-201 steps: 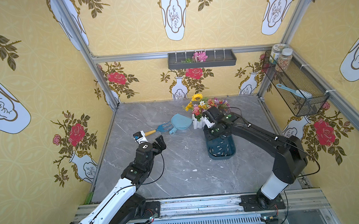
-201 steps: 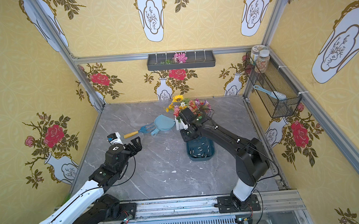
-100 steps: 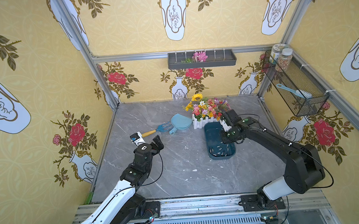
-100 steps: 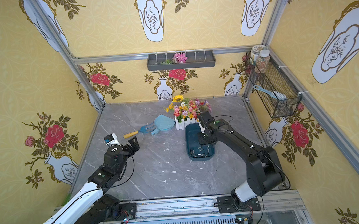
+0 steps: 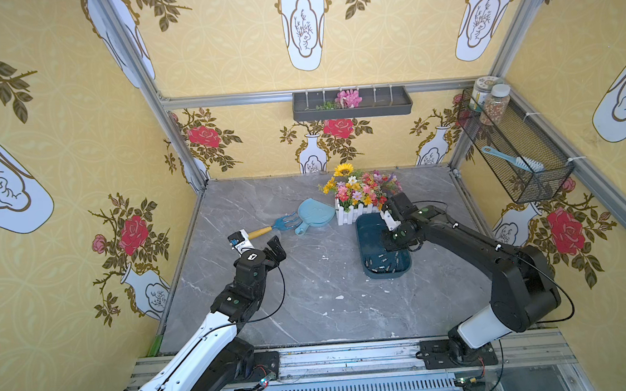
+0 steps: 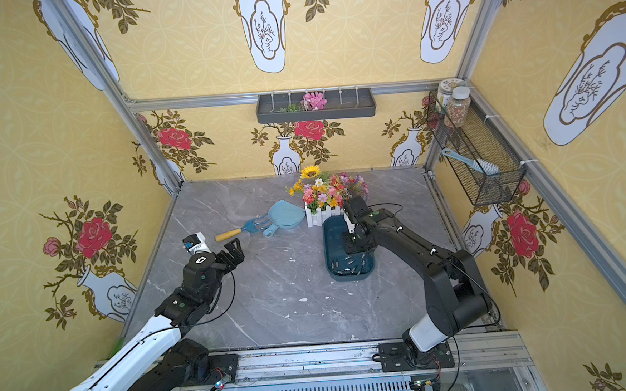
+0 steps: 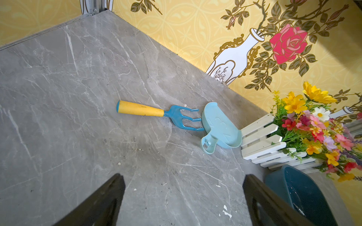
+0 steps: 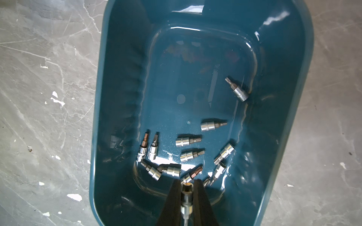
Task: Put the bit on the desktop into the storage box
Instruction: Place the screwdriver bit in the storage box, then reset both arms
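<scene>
Right gripper [image 8: 186, 187] clamps bit [image 8: 187, 196] over storage box [image 8: 121, 97] holding loose bits [image 8: 189, 141]; left gripper [image 7: 183, 177] spread, empty.

Right wrist view — the gripped bit [image 8: 186, 197] is cut off, tip unseen.

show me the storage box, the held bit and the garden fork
storage box [image 8: 121, 88], right wrist view, inner side wall
held bit [image 8: 186, 192], right wrist view, chrome socket end
garden fork [image 7: 141, 109], left wrist view, yellow handle
</scene>
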Controlling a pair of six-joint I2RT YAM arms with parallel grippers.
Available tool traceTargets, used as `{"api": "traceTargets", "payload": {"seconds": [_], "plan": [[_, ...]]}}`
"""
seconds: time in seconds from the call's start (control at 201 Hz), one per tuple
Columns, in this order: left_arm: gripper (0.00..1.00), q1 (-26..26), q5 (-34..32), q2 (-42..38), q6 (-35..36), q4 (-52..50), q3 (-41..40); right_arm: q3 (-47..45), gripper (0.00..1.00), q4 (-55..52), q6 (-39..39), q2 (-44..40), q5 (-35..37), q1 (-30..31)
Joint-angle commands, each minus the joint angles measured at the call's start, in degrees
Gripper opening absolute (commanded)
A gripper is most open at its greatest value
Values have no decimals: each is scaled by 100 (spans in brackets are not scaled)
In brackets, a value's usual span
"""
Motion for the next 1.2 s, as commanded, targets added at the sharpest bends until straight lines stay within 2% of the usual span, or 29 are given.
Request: {"api": "traceTargets", "payload": {"seconds": [0.0, 0.105, 0.369, 0.509, 0.633, 0.877, 0.922, 1.067, 1.192], "plan": [[100, 9, -12, 21, 6, 145, 16, 4, 8, 166, 36, 39, -14, -3], [100, 9, -13, 36, 14, 142, 14, 12, 13, 167, 51, 42, 12, -20], [100, 9, -82, 6, 50, 107, 14, -118, 57, 372, 133, -328, 69, -165], [100, 9, -169, -68, 46, 72, -20, -273, 71, 526, 118, -716, 133, -344], [100, 9, -350, -163, 34, 12, -56, -568, 80, 842, 123, -1224, 137, -636], [100, 9, -910, -646, 23, 173, -443, -1842, 93, 2315, 465, -2506, -87, -1618], [100, 9, -990, -809, 32, 303, -590, -2078, 99, 2562, 561, -2710, -2, -1791], [100, 9, -1395, -1443, 44, 686, -1109, -2991, 97, 3750, 591, -3270, 315, -2166], [100, 9, -1738, -1969, 146, 866, -1470, -3852, 97, 4923, 351, -3636, 980, -2212]]}}
